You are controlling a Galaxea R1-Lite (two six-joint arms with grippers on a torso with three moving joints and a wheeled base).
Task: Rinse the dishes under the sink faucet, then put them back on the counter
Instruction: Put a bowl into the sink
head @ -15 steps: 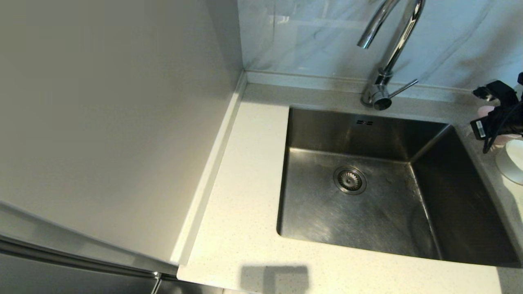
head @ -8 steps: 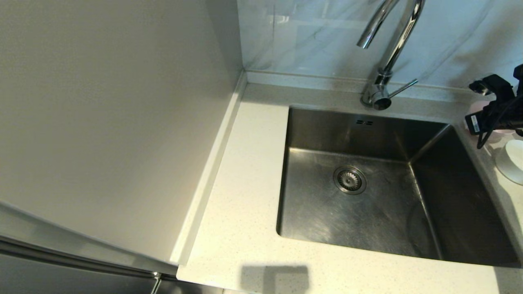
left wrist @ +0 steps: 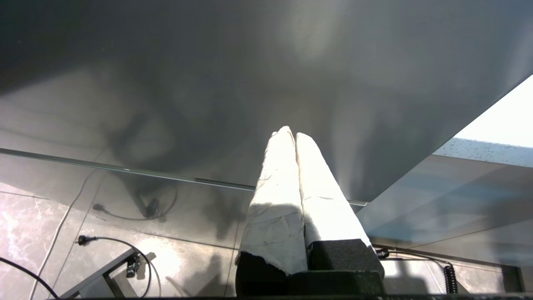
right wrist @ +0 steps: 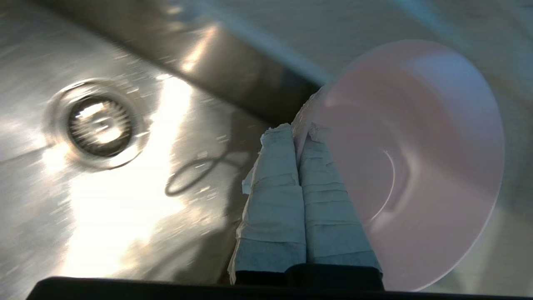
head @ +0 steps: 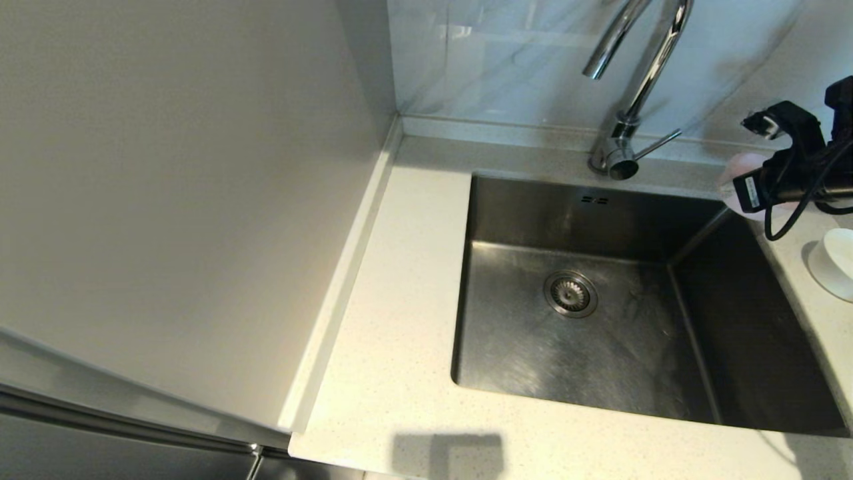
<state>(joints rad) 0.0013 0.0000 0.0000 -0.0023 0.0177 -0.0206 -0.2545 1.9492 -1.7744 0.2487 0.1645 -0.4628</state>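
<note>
The right tool [right wrist: 299, 133] is clamped on the rim of the pink bowl [right wrist: 420, 158], its two cloth-wrapped fingers [right wrist: 275, 200] pressed together with the rim pinched between their tips. In the head view this tool [head: 736, 190] sits at about 2 o'clock, with the pink bowl [head: 736, 175] lifted above the far right corner of the sink [head: 600, 220]; most of the bowl is hidden behind the black wrist. In the right wrist view the bowl is tilted, its hollow facing the camera, and it hangs over the sink's edge with the steel floor and the drain [right wrist: 100, 125] below and to one side.

The sink's drain [head: 570, 294] lies near the middle of the basin floor. The faucet [head: 633, 87] stands on the worktop [head: 393, 320] at 12 o'clock of the sink, its spout curving out over the basin and its thin lever [head: 656, 144] pointing toward 2 o'clock. No water shows at the spout.

A white bowl [head: 833, 263] rests on the worktop at 3 o'clock, just beside the sink's right rim and well apart from the pink one.

The left tool [left wrist: 291, 135] is parked low beside a dark cabinet front [left wrist: 250, 83], above the floor [left wrist: 62, 233], with its wrapped fingers together and nothing between them.
</note>
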